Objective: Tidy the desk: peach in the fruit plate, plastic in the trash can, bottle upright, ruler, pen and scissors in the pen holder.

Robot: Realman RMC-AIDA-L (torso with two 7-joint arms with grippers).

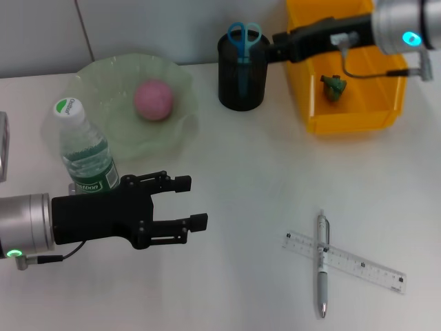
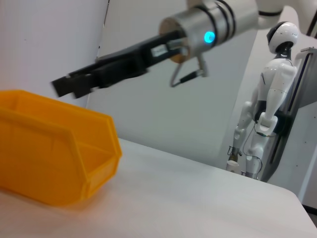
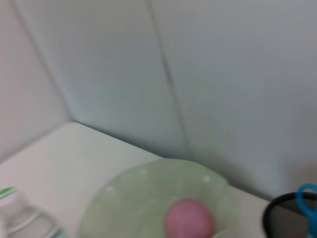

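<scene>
The pink peach lies in the pale-green fruit plate. In front of the plate the bottle stands upright. My open left gripper hovers low over the desk, just right of the bottle. Blue scissors stand in the black pen holder. A crumpled green plastic lies in the yellow trash can. Between holder and can, my right gripper hangs in the air. The pen lies across the clear ruler at front right.
A wall runs behind the desk. A white humanoid robot stands beyond the desk's far side. A grey object shows at the left edge. Bare tabletop lies between my left gripper and the ruler.
</scene>
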